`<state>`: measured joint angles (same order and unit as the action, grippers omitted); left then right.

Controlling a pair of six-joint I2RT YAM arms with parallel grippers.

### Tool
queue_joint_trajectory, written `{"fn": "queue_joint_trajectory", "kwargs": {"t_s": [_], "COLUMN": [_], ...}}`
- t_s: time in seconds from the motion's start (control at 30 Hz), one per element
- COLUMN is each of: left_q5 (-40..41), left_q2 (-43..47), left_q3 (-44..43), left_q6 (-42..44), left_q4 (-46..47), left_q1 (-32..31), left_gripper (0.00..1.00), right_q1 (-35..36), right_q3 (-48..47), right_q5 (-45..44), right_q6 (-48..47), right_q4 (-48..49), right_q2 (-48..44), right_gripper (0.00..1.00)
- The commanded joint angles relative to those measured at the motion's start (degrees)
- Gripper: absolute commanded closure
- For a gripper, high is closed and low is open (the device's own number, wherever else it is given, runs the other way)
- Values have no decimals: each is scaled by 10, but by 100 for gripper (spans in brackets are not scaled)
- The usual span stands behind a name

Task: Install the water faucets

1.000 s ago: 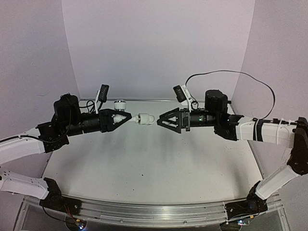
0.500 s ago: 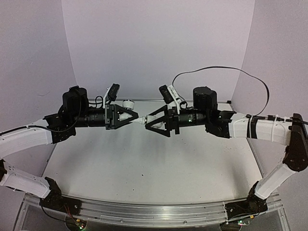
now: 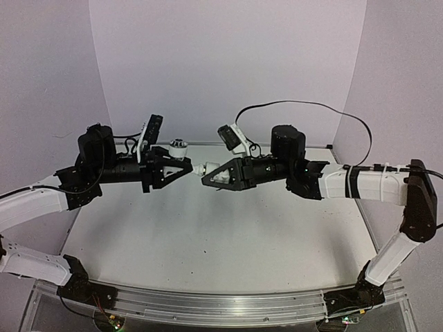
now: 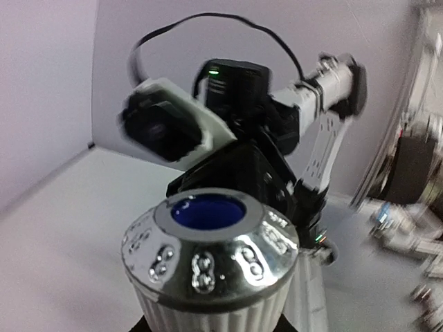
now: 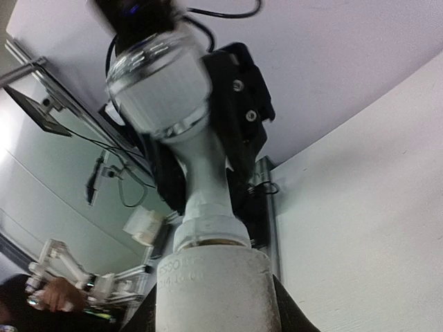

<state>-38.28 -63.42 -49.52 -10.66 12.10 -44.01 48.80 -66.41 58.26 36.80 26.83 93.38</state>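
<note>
1. Holding the faucet (image 3: 198,167) in the air above the counter (image 3: 208,242), I have it between my two arms, near the middle of the top view.
2. My left fingers (image 3: 185,168) are clenched on its white body. The chrome-ringed head (image 3: 178,146) sticks up just behind their tips.
3. From my left wrist, that head fills the lower part of the view: ribbed white sides, a shiny dimpled ring and a blue opening on top.
4. My right fingers (image 3: 206,178) reach in from the opposite side and sit narrow around the faucet's other end.
5. From my right wrist, the white stem (image 5: 216,280) stands right between those fingers, with a dark finger edge against each of its sides, so I read them as grasping it.
6. The stem bears faint raised lettering. Above it come a collar and a slimmer neck that runs up to the blurred head.
7. The tips of my two sets of fingers lie just beside each other, nearly nose to nose, with both forearms stretched level toward the middle.
</note>
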Motion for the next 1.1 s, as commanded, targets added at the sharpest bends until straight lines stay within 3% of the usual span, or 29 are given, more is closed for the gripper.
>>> {"fn": "queue_joint_trajectory", "kwargs": {"t_s": [0.0,0.1,0.23,0.27,0.33,0.43,0.47,0.5,0.6,0.63,0.83,1.07], "left_q5": [-44,-81,-91,-88,-37,40,82,95,91,57,10,-41], "left_q2": [20,-9,-30,-31,-31,-15,-6,-3,-2,-6,-8,-40], "left_q3": [11,-43,-81,-83,-88,-64,-48,-42,-23,-22,-40,-51], "left_q6": [469,487,372,339,180,18,-110,-162,-314,-344,-395,-412], "left_q4": [4,3,4,4,4,4,4,5,5,4,4,4], "left_q1": [-14,23,43,43,43,43,43,43,43,43,45,45], "left_gripper": [100,100,100,100,100,100,100,100,100,100,100,100], "right_q1": [-18,-25,-32,-33,-34,-33,-28,-23,6,12,26,31], "right_q3": [-42,-26,5,10,15,4,4,6,24,31,31,8], "right_q5": [48,32,12,7,-31,-79,-113,-131,-219,-251,-326,-304], "right_q6": [288,353,313,284,171,-16,-122,-162,-318,-372,-481,-461], "right_q4": [123,165,167,160,61,-86,-147,-169,-220,-230,-225,-180], "right_q2": [19,14,-5,-12,-35,-69,-92,-103,-143,-153,-143,-112], "right_gripper": [100,95,40,33,7,2,2,2,2,2,2,2]}}
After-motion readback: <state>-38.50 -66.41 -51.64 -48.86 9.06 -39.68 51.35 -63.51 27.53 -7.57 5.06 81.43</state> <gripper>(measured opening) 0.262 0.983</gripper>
